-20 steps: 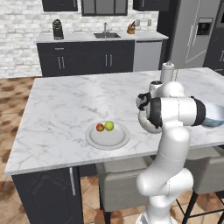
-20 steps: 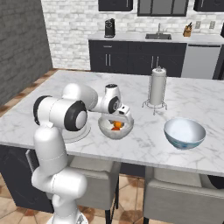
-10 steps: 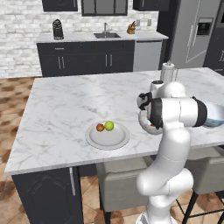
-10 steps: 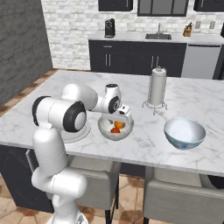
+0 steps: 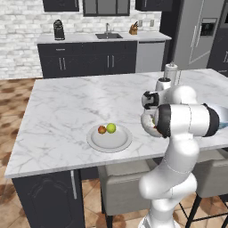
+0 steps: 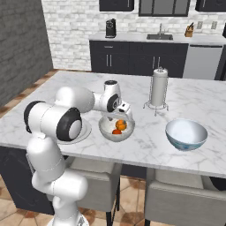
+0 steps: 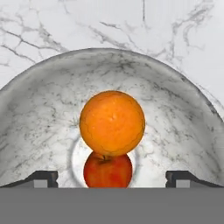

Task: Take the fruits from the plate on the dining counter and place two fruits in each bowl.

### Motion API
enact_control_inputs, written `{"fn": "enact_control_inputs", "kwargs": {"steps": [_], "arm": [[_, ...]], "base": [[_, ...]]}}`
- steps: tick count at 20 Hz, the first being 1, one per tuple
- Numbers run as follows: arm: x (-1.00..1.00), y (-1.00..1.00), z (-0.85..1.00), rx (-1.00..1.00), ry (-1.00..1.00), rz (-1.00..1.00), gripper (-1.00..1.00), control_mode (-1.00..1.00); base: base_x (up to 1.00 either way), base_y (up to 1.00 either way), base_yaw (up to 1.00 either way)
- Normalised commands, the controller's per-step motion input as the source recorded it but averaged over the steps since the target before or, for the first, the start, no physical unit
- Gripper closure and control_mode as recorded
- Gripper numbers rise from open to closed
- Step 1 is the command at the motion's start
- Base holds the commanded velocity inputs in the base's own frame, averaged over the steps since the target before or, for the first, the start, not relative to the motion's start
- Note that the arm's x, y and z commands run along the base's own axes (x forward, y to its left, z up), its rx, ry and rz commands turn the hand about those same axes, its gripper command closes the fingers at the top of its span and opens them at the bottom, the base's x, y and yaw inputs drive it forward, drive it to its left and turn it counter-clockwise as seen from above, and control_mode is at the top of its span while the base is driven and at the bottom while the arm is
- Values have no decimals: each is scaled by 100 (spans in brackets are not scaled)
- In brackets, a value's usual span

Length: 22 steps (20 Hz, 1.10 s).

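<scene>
Dark cabinets and a white brick wall back the kitchen, where the dining counter (image 5: pixel 67 111), a marble-topped island, spreads across the foreground. On it, from the right base view, the robot's white arm (image 6: pixel 57 123) bends over the near edge, with a paper-towel holder (image 6: pixel 159 88) standing further back. A pale plate (image 5: pixel 109 139) lies toward the front of the marble, carrying a yellow-green fruit (image 5: pixel 111 128) and a brownish-red fruit (image 5: pixel 102 129) side by side, touching. To its right sits the speckled bowl (image 6: pixel 115 128), and well apart again the light blue bowl (image 6: pixel 186 133). The gripper (image 7: pixel 112 177) hangs just over the speckled bowl, jaws spread wide with nothing between them (both dark tips stand clear of the fruit). Inside that bowl rest an orange (image 7: pixel 112 123) and a red-orange fruit (image 7: pixel 107 170), pressed against each other at the bottom.
</scene>
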Motion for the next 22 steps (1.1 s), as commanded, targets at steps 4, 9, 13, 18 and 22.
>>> {"fn": "enact_control_inputs", "kwargs": {"steps": [4, 9, 13, 18, 22], "arm": [[-47, 25, 75, 0, -16, 1, -100, -100], [-56, 46, 56, 0, 0, 7, -100, -100], [-51, 59, 36, 0, 2, 17, -100, -100], [-45, 56, 18, 0, 2, 25, -100, -100], [-17, 51, 0, 0, 14, 42, -100, -100]], "base": [[0, 0, 0], [0, 0, 0], [0, 0, 0], [0, 0, 0], [0, 0, 0]]}}
